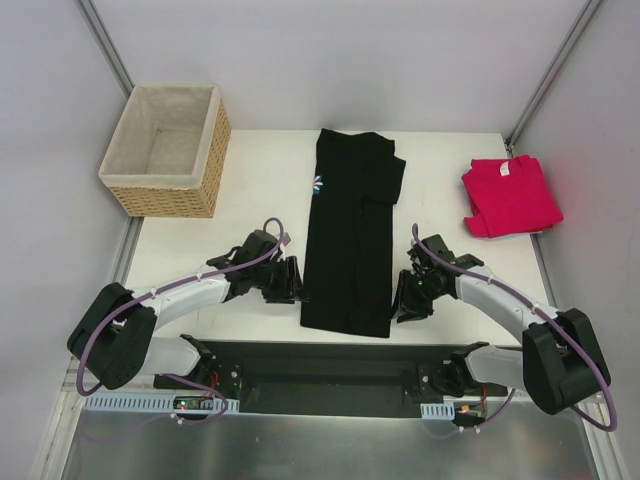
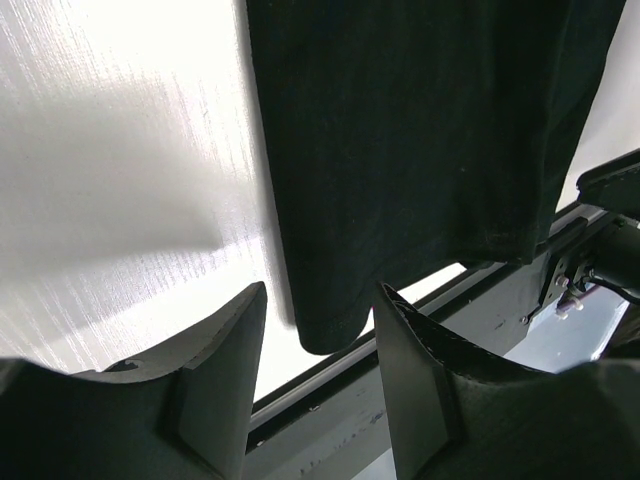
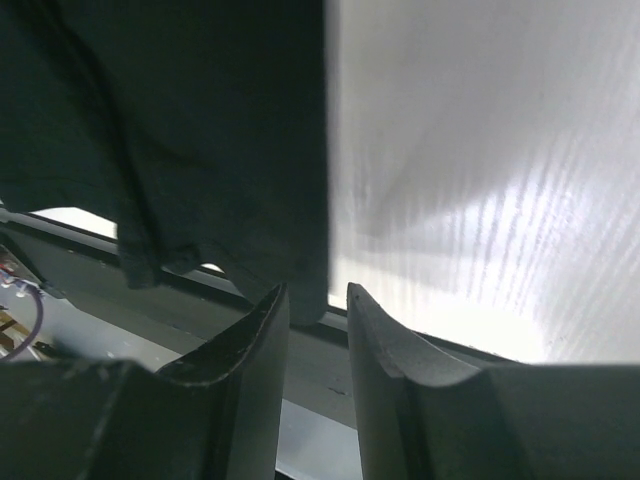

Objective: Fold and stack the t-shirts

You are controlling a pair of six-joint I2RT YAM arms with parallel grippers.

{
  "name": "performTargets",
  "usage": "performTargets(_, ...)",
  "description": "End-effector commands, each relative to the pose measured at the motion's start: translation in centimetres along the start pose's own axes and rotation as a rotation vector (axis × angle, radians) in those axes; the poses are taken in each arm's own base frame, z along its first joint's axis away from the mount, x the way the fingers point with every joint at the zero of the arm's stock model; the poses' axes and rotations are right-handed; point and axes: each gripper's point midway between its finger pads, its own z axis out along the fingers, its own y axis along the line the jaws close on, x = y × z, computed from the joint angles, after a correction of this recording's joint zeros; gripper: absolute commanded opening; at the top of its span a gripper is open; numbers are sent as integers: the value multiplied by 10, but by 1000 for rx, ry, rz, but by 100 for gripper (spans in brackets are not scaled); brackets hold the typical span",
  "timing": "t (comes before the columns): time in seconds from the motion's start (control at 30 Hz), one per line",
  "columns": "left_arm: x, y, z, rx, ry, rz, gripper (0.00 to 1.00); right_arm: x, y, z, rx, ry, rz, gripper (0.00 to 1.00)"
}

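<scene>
A black t-shirt (image 1: 350, 240) lies as a long narrow strip down the middle of the table, with a bit of its blue and white print (image 1: 318, 185) showing at the left edge. The pinkish-red t-shirt (image 1: 510, 195) sits folded at the back right. My left gripper (image 1: 295, 282) is low at the strip's near left corner. In the left wrist view the gripper (image 2: 320, 290) is open, and the black cloth (image 2: 420, 130) ends just beyond its tips. My right gripper (image 1: 405, 300) is at the near right corner. It (image 3: 316, 290) is narrowly open, and the cloth's (image 3: 200, 130) hem is at its tips, not pinched.
A wicker basket (image 1: 165, 150) with pale lining stands at the back left corner. The black base rail (image 1: 330, 365) runs along the table's near edge, just in front of the shirt's hem. White table (image 1: 250, 180) shows between the basket and the black shirt.
</scene>
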Motion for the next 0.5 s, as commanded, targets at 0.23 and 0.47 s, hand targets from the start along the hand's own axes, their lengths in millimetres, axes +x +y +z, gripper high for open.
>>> performTargets(0.23, 1, -12, 1, 34, 0, 4, 45, -9, 21, 2, -19, 4, 5, 33)
performTargets(0.47, 1, -10, 2, 27, 0, 6, 45, 2, 12, -5, 62, 41, 2, 33)
